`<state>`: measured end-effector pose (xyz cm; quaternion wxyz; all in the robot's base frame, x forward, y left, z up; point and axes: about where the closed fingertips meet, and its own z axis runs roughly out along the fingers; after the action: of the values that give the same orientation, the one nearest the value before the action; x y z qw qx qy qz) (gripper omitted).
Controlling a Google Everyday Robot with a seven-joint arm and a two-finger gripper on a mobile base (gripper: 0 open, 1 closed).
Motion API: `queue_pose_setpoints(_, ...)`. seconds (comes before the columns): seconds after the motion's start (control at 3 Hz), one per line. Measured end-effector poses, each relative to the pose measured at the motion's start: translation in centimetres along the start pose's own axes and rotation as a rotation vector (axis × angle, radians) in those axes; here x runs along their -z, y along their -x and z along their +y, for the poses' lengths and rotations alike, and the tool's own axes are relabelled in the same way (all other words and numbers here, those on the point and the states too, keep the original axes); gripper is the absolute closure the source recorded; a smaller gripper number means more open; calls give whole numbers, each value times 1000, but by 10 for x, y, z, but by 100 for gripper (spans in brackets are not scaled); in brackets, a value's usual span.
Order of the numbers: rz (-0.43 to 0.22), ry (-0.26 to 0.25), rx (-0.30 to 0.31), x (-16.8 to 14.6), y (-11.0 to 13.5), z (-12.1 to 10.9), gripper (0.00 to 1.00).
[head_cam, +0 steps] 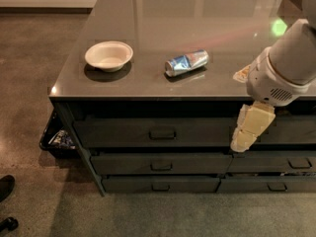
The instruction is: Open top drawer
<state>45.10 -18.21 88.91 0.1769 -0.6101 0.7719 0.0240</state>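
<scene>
The top drawer (pixel 113 131) is the wide dark grey front just under the counter top, with a small rectangular pull handle (pixel 163 133) at its centre. It looks shut, flush with the two shallower fronts below it. My gripper (pixel 244 141) hangs from the white arm at the right, with cream-coloured fingers pointing down in front of the drawer's right end. It is to the right of the handle and apart from it.
On the glossy counter (pixel 148 14) sit a white bowl (pixel 108 55) and a crushed blue can (pixel 186 62) lying on its side. A neighbouring drawer stack (pixel 291 162) is at the right. A black crate (pixel 54 137) sits on the floor at the left.
</scene>
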Motion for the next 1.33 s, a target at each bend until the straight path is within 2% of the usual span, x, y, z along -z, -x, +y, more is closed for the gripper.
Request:
queue_pose_setpoints(0.33, -40, 17, -10, -32, 4, 3, 0)
queue_pose_setpoints(0.67, -127, 81, 9, -93, 23, 18, 0)
queue_pose_setpoints(1.0, -203, 173, 57, -143, 43, 37, 0)
queue_pose_setpoints(1.33, -205, 174, 57, -143, 43, 37, 0)
